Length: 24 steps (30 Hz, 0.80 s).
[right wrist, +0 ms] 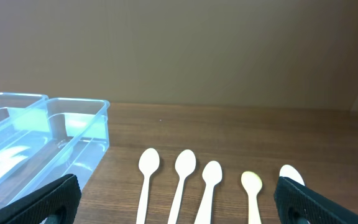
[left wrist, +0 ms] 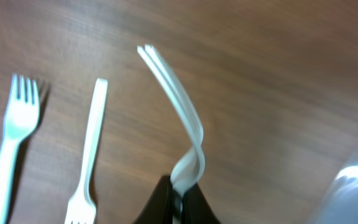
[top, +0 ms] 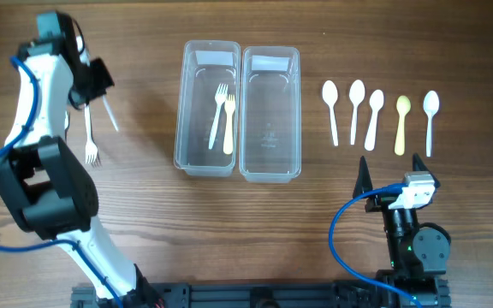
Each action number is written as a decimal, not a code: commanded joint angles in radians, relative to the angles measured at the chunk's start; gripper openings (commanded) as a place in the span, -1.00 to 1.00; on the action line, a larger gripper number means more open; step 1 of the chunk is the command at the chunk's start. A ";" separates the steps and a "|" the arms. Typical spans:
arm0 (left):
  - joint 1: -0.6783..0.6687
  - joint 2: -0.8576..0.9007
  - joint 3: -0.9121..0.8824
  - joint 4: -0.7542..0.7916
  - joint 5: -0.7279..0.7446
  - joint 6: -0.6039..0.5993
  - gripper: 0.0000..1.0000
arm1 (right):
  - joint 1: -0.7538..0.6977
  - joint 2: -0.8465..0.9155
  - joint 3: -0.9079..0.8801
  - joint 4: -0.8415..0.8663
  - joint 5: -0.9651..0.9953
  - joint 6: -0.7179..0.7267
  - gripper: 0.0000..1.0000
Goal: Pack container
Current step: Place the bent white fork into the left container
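Observation:
Two clear containers stand side by side; the left container (top: 207, 162) holds a white fork (top: 219, 113) and a yellowish fork (top: 228, 120), the right container (top: 270, 171) is bare. My left gripper (top: 93, 84) is shut on the handle of a white fork (left wrist: 182, 109), held above the table at far left. Two more white forks (left wrist: 16, 130) (left wrist: 92, 149) lie on the table below it; one shows overhead (top: 90, 137). Several spoons lie in a row right of the containers, white ones (top: 356, 107) and a yellow one (top: 402, 120). My right gripper (top: 391, 164) is open just in front of the spoons (right wrist: 183, 177).
The right arm's base (top: 413, 248) and blue cable sit at the front right. The left arm (top: 45, 171) runs along the table's left side. The containers also show at the left of the right wrist view (right wrist: 86, 134).

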 commanded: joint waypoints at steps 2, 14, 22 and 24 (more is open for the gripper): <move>-0.161 -0.111 0.116 -0.068 0.171 -0.021 -0.92 | -0.003 -0.005 -0.001 0.003 -0.015 -0.002 1.00; -0.476 -0.033 0.081 -0.139 0.066 -0.037 -0.89 | -0.003 -0.005 -0.001 0.003 -0.016 -0.002 0.99; -0.503 0.029 0.040 -0.111 0.021 -0.034 -0.14 | -0.003 -0.005 -0.001 0.003 -0.016 -0.002 0.99; -0.497 0.013 0.074 -0.116 0.014 -0.033 -0.17 | -0.003 -0.005 -0.001 0.003 -0.016 -0.002 0.99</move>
